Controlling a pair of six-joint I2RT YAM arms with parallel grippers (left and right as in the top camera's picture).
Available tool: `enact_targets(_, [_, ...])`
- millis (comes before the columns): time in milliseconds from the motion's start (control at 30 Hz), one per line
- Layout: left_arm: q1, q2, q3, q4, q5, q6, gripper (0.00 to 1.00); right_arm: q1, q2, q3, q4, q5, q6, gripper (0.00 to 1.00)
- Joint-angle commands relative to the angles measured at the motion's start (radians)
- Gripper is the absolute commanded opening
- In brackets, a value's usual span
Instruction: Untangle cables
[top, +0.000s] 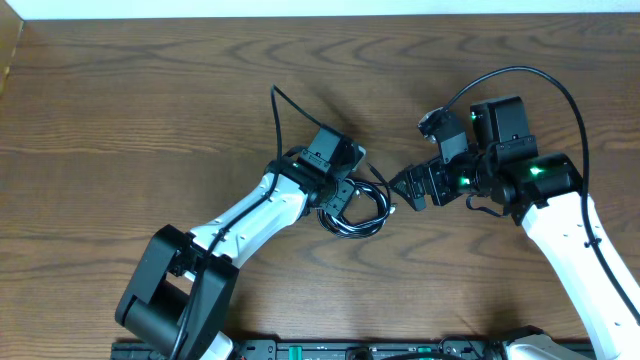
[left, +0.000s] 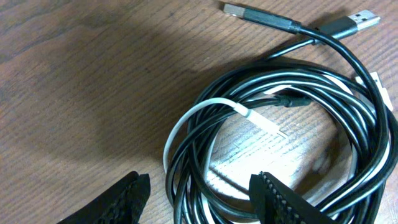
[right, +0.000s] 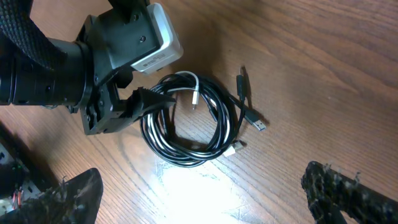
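Observation:
The cables (top: 355, 231) lie as one small coil of thin black cords with a white strand on the wooden table. In the left wrist view the coil (left: 292, 68) fills the right side, with two USB plugs (left: 364, 17) at its top. My left gripper (left: 199, 202) is open, its two fingers on either side of the coil's left strands; from overhead it (top: 345, 195) sits at the coil's upper left. My right gripper (top: 400, 190) is open and empty, just right of the coil. In the right wrist view its fingers (right: 205, 199) are spread wide, near the coil (right: 186, 157).
The left arm (top: 240, 225) reaches in from the bottom left, the right arm (top: 570, 230) from the right. A thin black cord (top: 277, 115) rises from the left wrist toward the back. The table's far edge (top: 320, 16) runs along the top.

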Motion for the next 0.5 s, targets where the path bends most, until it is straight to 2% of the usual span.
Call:
enact_targets(0, [0.000, 0.016, -0.015, 0.002, 0.016, 0.030, 0.55, 0.006, 0.008, 0.005, 0.000, 0.002, 0.005, 0.99])
enact_targets(167, [0.000, 0.076, -0.015, 0.006, 0.016, 0.030, 0.53, 0.006, 0.008, 0.005, -0.001, 0.002, 0.005, 0.99])
enact_targets(300, [0.000, 0.130, -0.015, 0.018, 0.019, 0.029, 0.36, 0.006, 0.008, 0.005, -0.002, 0.002, 0.005, 0.99])
enact_targets(433, [0.000, 0.131, -0.014, 0.025, 0.018, 0.029, 0.08, 0.006, 0.008, 0.005, 0.000, 0.002, 0.005, 0.99])
enact_targets(467, [0.000, 0.125, -0.013, 0.024, 0.018, 0.029, 0.08, 0.006, 0.008, 0.005, 0.000, 0.002, 0.005, 0.99])
